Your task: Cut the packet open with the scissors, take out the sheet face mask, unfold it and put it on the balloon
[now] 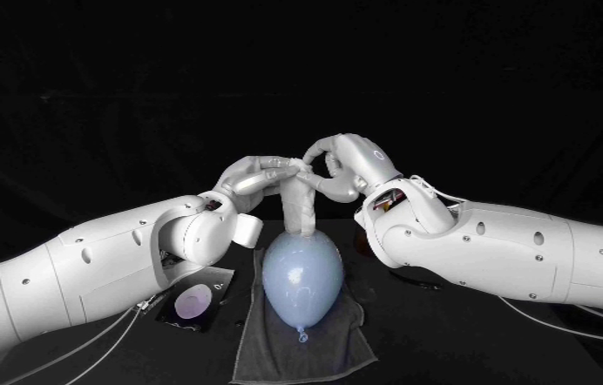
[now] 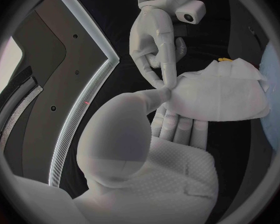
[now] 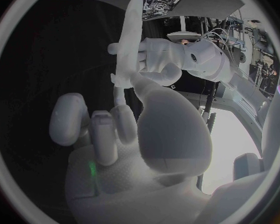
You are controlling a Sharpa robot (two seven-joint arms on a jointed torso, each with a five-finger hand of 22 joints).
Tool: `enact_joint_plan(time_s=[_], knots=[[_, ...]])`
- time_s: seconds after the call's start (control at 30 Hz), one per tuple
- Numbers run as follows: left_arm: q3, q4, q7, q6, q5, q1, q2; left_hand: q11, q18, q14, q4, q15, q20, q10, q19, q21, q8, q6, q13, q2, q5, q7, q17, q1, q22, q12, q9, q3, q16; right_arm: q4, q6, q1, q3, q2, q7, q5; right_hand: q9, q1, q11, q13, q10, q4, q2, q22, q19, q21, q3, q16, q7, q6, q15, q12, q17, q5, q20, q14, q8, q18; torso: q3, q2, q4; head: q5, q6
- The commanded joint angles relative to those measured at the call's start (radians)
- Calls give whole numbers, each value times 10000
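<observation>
Sheet face mask (image 1: 299, 209) hung with its long axis upright, its lower end reaching the balloon (image 1: 301, 276) below; left hand (image 1: 255, 180) and right hand (image 1: 329, 169) both pinched its top.

Black table (image 1: 503, 350) bears grey towel (image 1: 270, 354) and packet (image 1: 195, 302).

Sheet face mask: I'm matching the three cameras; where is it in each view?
Head view: the sheet face mask hangs as a strip from the left hand and right hand, above the balloon.
Left wrist view: a broad white sheet held between both hands.
Right wrist view: a narrow strip between both hands.
Shared landmark: the hands' meeting point.
</observation>
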Motion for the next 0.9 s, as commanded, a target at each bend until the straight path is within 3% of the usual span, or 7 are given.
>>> enact_joint_plan(time_s=[0.03,0.17,0.4,0.5,0.7,0.9], knots=[[42,83,146,507,141,43,60,17,156,-40,-24,27,18,-56,-69,-29,-35,82,22,-12,36,62,-11,-162,-10,-34,-25,113,-54,27,380,-48,-25,51,-84,-357,21,180,-91,1147,24,-82,63,1577,0,68,22,41,-15,134,-102,57,2626,-32,-70,1055,64,-31,1,2,-6,1,-11],[42,84,118,537,148,43,61,19,159,-39,-31,30,25,-57,-72,-28,-37,80,22,-15,36,61,-11,-187,-10,-36,-26,128,-59,32,320,-55,-25,56,-75,-372,25,295,-122,1163,43,-104,195,1589,17,115,74,41,-51,204,-128,78,2626,-32,-92,1055,90,-39,1,-1,-3,-2,-13],[41,83,66,482,152,43,59,15,170,-37,-58,30,33,-58,-76,-22,-39,78,23,-18,36,51,-11,-220,-9,-40,-26,164,-68,69,-1,-65,-25,30,85,-316,66,703,-258,1295,172,-184,884,1633,88,291,525,41,-211,363,-238,263,2626,-30,-181,1055,199,-67,3,-2,-8,-3,-11],[40,77,48,445,153,43,54,15,174,-36,-60,30,34,-57,-74,-19,-39,79,24,-15,36,50,-11,-228,-8,-39,-26,170,-69,88,-89,-67,-25,11,145,-284,92,750,-272,1309,193,-203,1014,1640,101,320,641,41,-220,326,-258,280,2626,-30,-207,1055,228,-73,7,-2,-5,-10,-11],[38,68,31,389,153,43,44,14,180,-34,-69,29,35,-57,-69,-13,-39,78,24,-14,35,46,-11,-238,-5,-41,-26,180,-72,112,-131,-70,-25,-24,207,-215,147,800,-268,1312,207,-251,1150,1643,108,333,824,41,-202,252,-264,278,2626,-30,-227,1055,286,-79,4,-1,-6,-13,-2],[37,55,28,350,153,43,34,11,186,-34,-82,28,35,-58,-65,-7,-40,77,24,-15,35,40,-11,-245,-3,-42,-25,192,-75,142,-132,-71,-25,-85,215,-159,165,809,-264,1290,193,-279,1146,1637,101,310,865,41,-196,227,-262,244,2626,-31,-229,1055,306,-76,0,2,-7,-17,-3]])
